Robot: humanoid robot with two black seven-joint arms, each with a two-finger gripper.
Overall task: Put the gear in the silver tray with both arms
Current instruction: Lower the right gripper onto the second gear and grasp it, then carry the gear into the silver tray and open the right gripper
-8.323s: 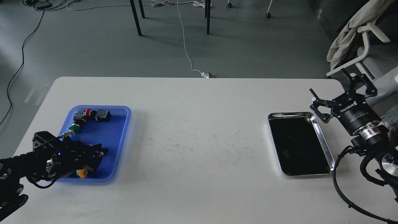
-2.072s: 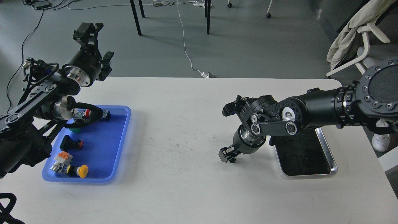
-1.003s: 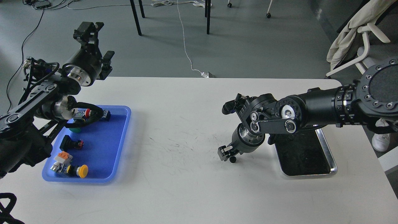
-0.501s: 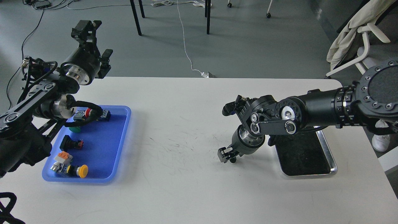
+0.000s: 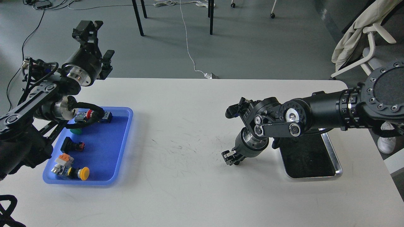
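Observation:
My right gripper points down at the middle of the white table, just left of the silver tray. Its fingers are drawn close together around a small dark piece, the gear, at the table surface. The shiny rectangular tray has a dark bottom, and my right forearm hides its far left part. My left gripper is raised high above the table's far left corner, fingers apart and holding nothing.
A blue plastic tray at the left holds several push-button and switch parts, among them a yellow button. A chair with a cloth stands at the far right. Table legs and cables are on the floor behind.
My right gripper's fingers have drawn together around the small dark piece on the table. My left arm has lifted well up and toward the far side since earlier.

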